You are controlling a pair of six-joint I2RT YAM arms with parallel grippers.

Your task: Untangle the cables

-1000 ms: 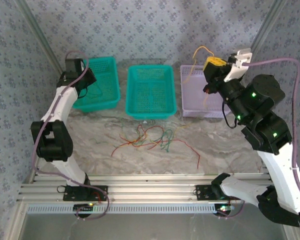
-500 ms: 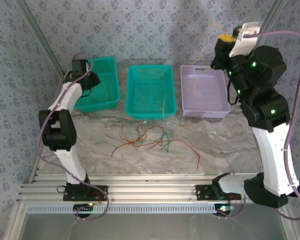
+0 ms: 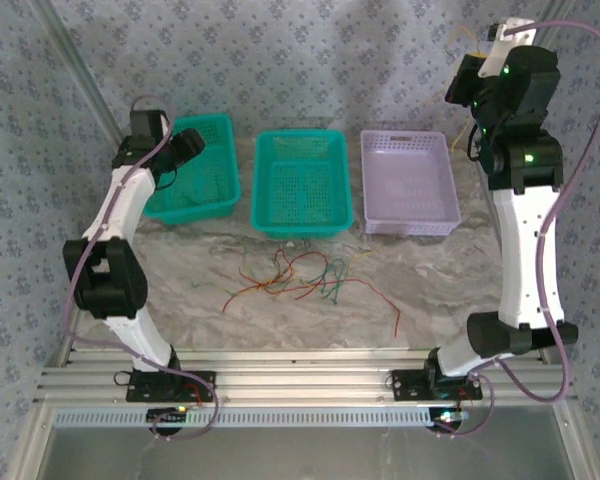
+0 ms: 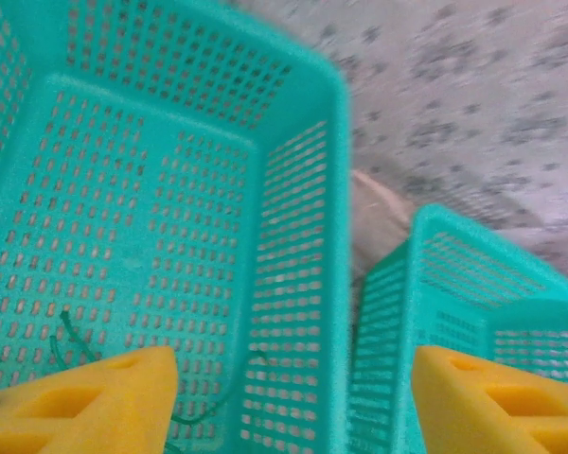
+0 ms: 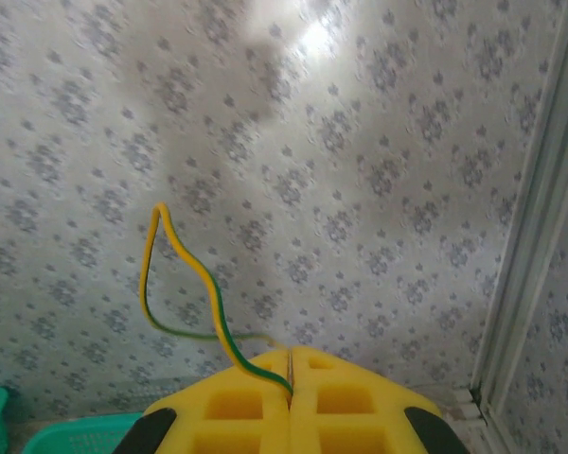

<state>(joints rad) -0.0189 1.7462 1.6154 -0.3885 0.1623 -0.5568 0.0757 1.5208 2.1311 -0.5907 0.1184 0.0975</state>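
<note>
Grey floral wallpaper (image 3: 280,50) backs a marble-patterned table (image 3: 180,290). Three perforated baskets stand in a row along the table's far side: a teal basket on the left (image 3: 192,208), a second teal basket in the middle (image 3: 305,226) and a lavender basket on the right (image 3: 408,226).

In front of the middle basket, a tangle of cables (image 3: 300,275) lies loose on the table. Its red, green and orange strands cross one another, and one red strand trails off toward the right.

The left gripper (image 4: 293,364) hangs over the left teal basket with its yellow fingers (image 4: 85,402) wide apart and nothing between them. On the basket floor beneath it lies a thin green cable (image 4: 64,331), partly hidden behind the left finger.

The right arm reaches high toward the back right corner, above and behind the lavender basket. There the right gripper (image 5: 290,359) has its yellow fingers pressed together, clamped on a yellow-and-green cable (image 5: 182,255). This cable rises from the fingertips in a narrow loop against the wallpaper, clear of the table and the baskets.
</note>
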